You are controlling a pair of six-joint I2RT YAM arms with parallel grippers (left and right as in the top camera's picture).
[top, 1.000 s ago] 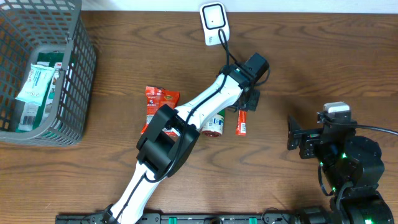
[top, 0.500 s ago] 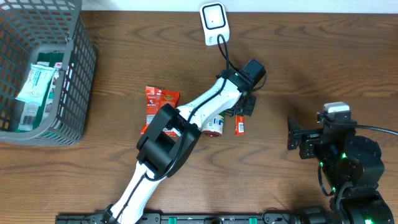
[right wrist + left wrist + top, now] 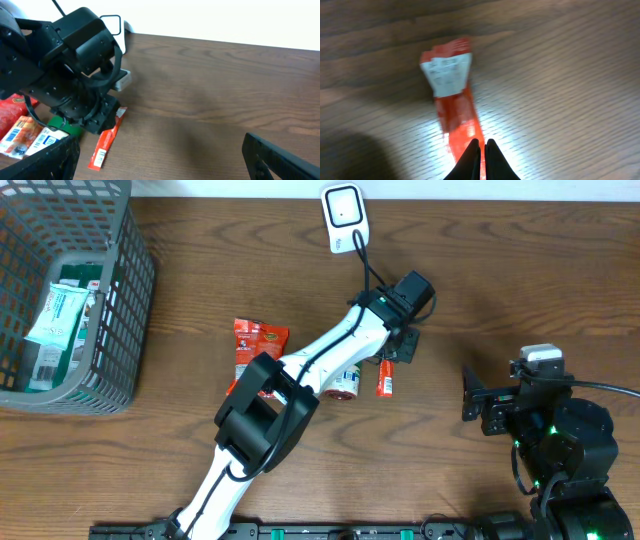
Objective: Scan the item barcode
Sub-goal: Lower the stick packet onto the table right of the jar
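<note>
The red sachet [image 3: 385, 378] has swung a little over the last second. It lay straight along the 12-to-6 line, and its free end now leans toward 7 o'clock while its upper end stays under the wrist. The left tool [image 3: 482, 143] is clenched on that upper end, with its two fingers pinched together on the red film in the wrist view. The arm itself dipped toward the table and has come back up and slightly to 1 o'clock. I judge from this that the grip has taken and the lift is only starting, since most of the sachet looks close to the table [image 3: 520, 290] or still on it.

A white printed label shows on the sachet's far end in the left wrist view. It is too blurred to tell whether that is the barcode.

The white scanner [image 3: 343, 216] sits near the table's far edge, between 11 and 12 o'clock from the sachet and well apart from it. The left arm's own black cable [image 3: 362, 265] runs down beside its wrist and could snag on the way over.

A white and green item [image 3: 345, 383] lies just beside the sachet at 9 o'clock, partly under the arm, and a red snack packet [image 3: 256, 347] lies farther out the same way. The grey basket [image 3: 125, 310] of packets stands at the table's 10 o'clock corner.

The right tool [image 3: 160, 147] is spread wide and empty, parked at about 4 o'clock from the sachet and out of the path.
</note>
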